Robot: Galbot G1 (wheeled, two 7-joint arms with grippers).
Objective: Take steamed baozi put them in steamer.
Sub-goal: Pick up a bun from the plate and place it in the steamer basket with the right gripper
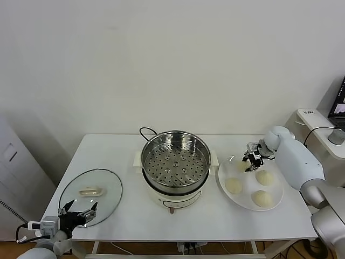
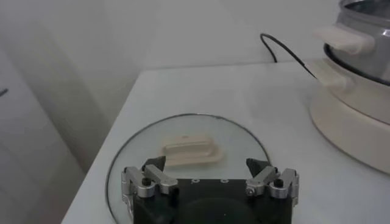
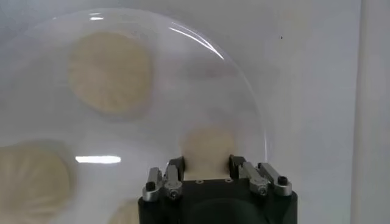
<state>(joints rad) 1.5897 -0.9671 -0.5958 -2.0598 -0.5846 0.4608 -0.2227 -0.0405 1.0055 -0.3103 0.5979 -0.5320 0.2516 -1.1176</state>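
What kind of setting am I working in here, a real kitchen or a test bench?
Probably a lab mock-up, not a real kitchen: a bare white table against a blank wall, holding only a steamer, its glass lid and a plate of baozi. A monitor corner shows at right.

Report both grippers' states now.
Left gripper: open, empty, over the glass lid.
Right gripper: fingers closed around a baozi on the plate.

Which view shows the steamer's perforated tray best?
The head view: it looks down into the open steamer, showing the whole perforated tray. The left wrist view catches only the steamer's outer side and a handle at the frame edge. The right wrist view shows none of it.
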